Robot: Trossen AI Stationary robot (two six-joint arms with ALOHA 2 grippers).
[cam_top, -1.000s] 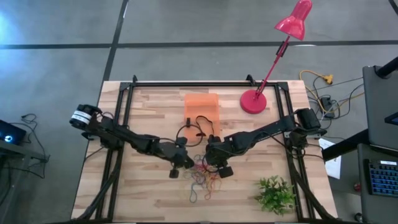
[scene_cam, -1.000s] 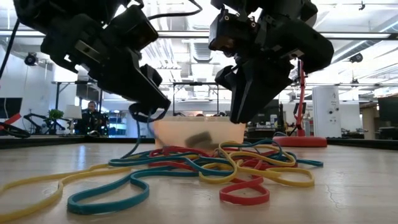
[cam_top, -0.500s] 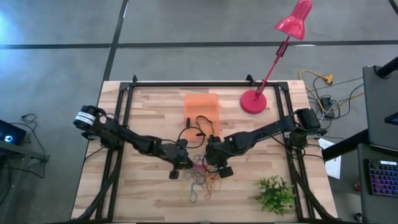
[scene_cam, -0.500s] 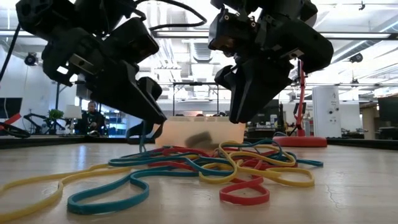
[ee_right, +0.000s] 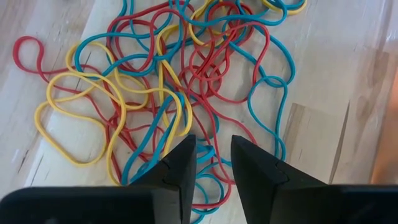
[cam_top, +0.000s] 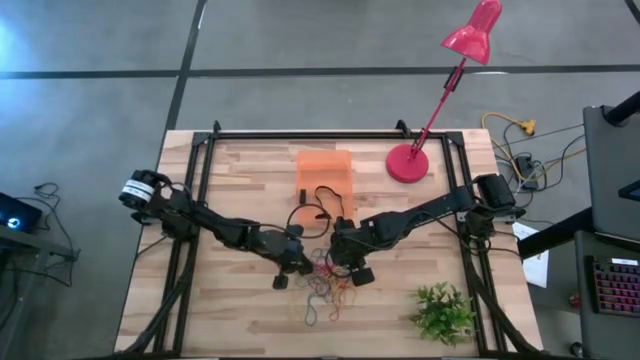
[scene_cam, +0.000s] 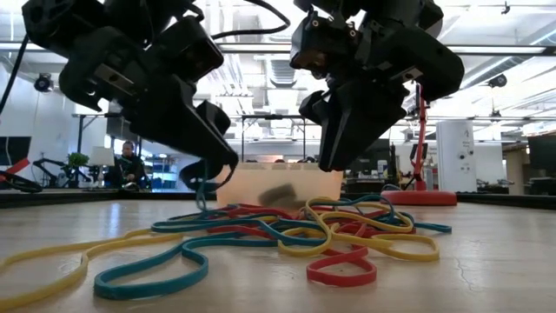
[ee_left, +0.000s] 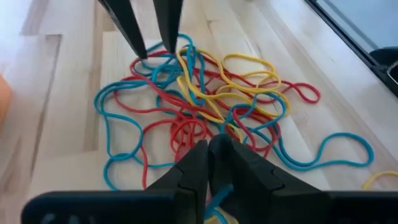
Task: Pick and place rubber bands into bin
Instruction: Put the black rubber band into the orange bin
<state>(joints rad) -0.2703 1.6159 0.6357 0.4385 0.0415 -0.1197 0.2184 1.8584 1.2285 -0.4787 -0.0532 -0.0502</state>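
Since a second ago: left gripper (scene_cam: pixel 208 174) lower, pinched on a blue band; right gripper (ee_right: pixel 211 163) slightly parted, empty, over the rubber bands (cam_top: pixel 325 285) heaped before the bin (cam_top: pixel 325 174); best lifted slowly, shedding tangled neighbours.

Both arms are matte black with chunky jointed segments, and the left arm (cam_top: pixel 200 215) has a white ring on its joint out at 9 o'clock. Thin black cables loop off the right arm (cam_top: pixel 420 212), and each gripper has tapered, wedge-shaped black fingers (ee_right: pixel 180 165).
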